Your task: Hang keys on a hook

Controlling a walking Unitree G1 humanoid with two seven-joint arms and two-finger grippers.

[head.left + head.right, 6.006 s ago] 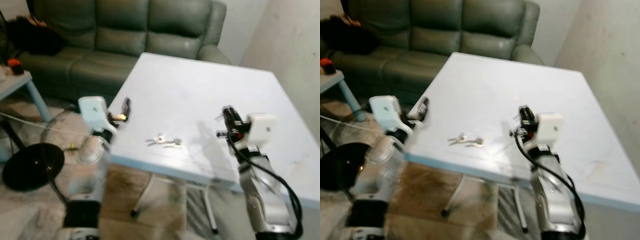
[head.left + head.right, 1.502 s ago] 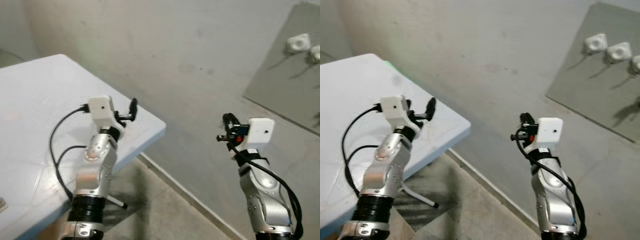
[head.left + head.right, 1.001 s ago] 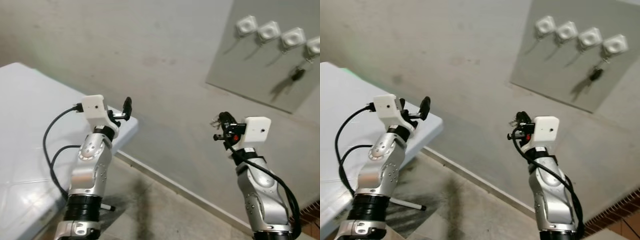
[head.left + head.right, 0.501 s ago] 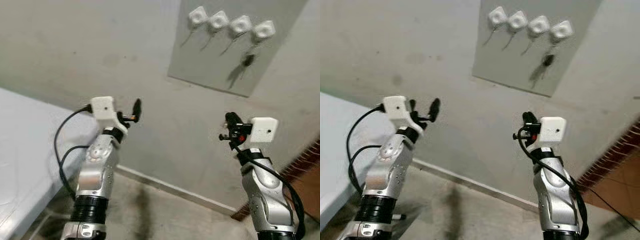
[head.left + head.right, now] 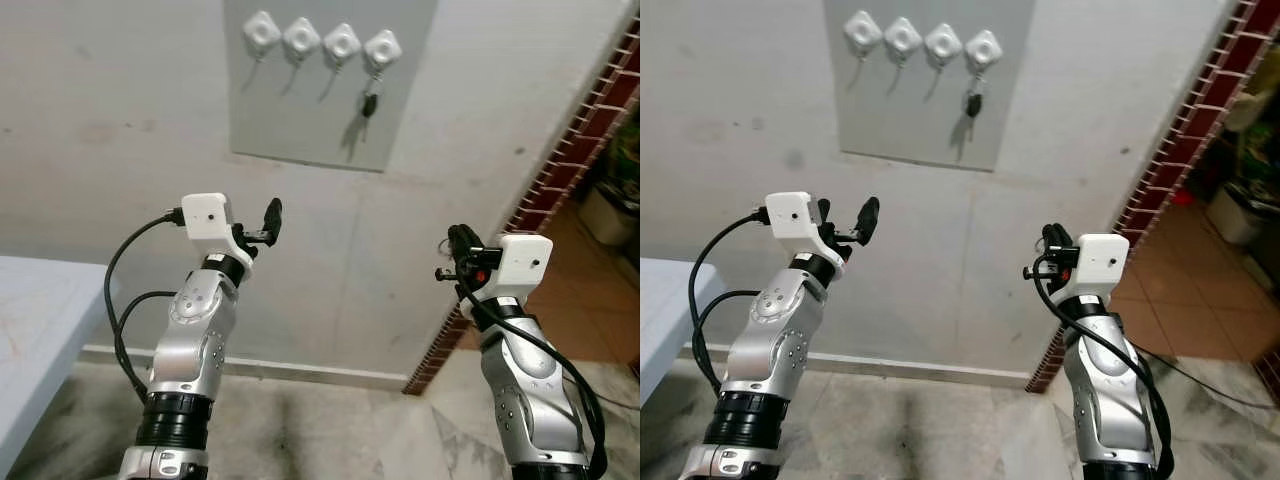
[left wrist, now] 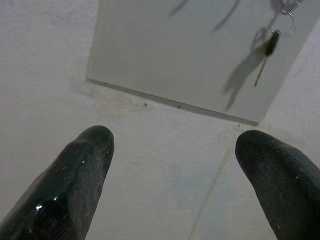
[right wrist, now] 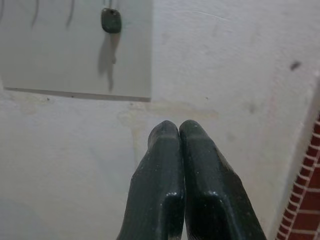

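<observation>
Your left gripper (image 5: 272,213) is raised in front of the wall with its two fingers (image 6: 75,185) spread wide and nothing between them; your right gripper (image 5: 1051,238) is raised at about the same height, its fingers (image 7: 157,190) pressed flat together. The right one holds a thin metal key ring, which sticks out at its fingertips.

Above and ahead of both grippers is a grey panel (image 5: 300,120) carrying a row of four white hooks (image 5: 322,42); a set of keys (image 5: 369,101) with a dark fob (image 7: 110,20) already hangs from the hook nearest your right side, well above the left gripper and up and inward from the right one; the other three hooks look bare. So one set is on a hook as things stand, but the keys still to be hung are in your right gripper; check that before you plan a grasp.

If you do need to grip them anew, expect a light, hard, loose bundle; the metal will likely be slick against the black fingers, and the blades will swing and rattle freely from the ring, so the bundle may turn as you lift. Take hold at the fob or flat across the ring, not on a dangling blade; a narrow opening should do; keep the ring's loop free so it can slide over the hook's tip.
</observation>
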